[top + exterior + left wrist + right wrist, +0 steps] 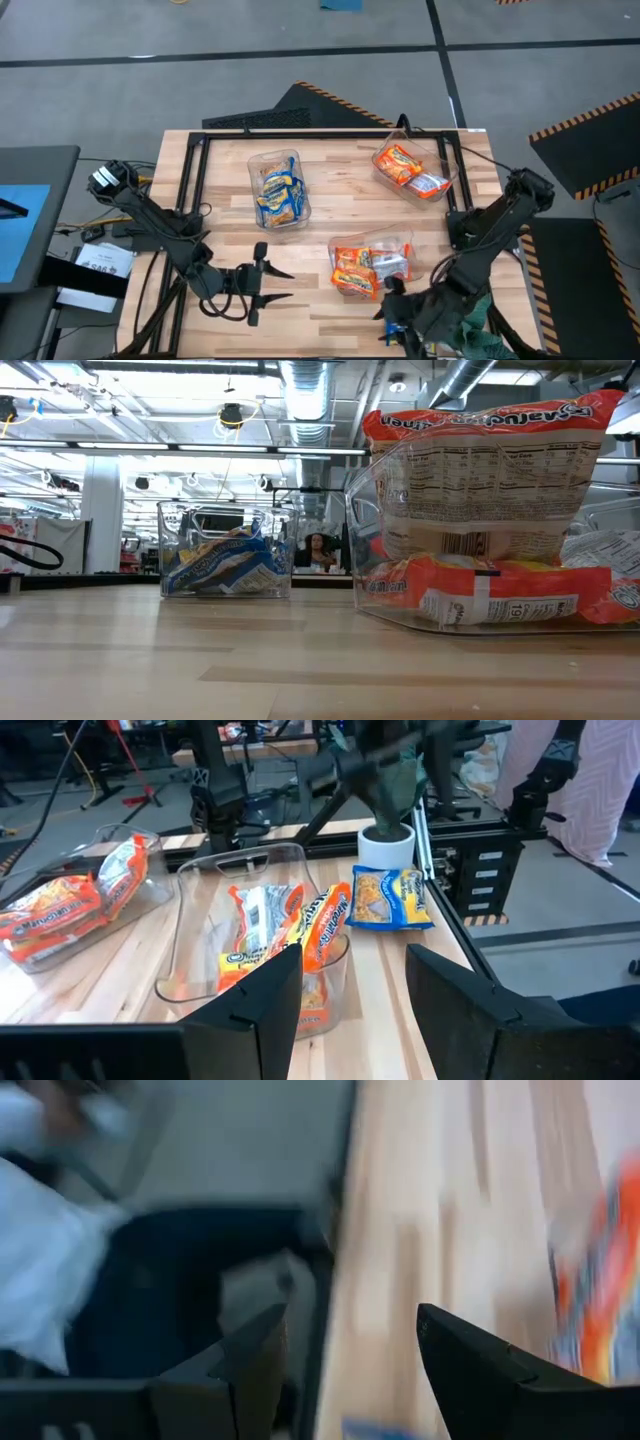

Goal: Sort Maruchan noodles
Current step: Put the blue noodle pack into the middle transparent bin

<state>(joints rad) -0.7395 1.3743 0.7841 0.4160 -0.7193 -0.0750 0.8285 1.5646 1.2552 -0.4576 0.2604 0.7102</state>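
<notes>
Three clear bins stand on the wooden table. The middle bin (278,188) holds yellow-and-blue Maruchan packets. The far right bin (412,170) holds orange-red ones, and the near bin (372,262) holds orange and silver-white ones (262,935). One yellow-and-blue packet (388,898) lies flat on the table by the near right edge, next to my right gripper (386,306). That gripper (350,1315) is open, well above the table. My left gripper (290,284) is open too, its fingers (270,990) level and pointing toward the near bin from the left.
A green plant in a white pot stands by the right arm at the near right corner. A black frame (330,130) runs along the table's far edge and sides. Bare wood (220,240) shows between the left gripper and the middle bin. A person (320,550) is far behind the table.
</notes>
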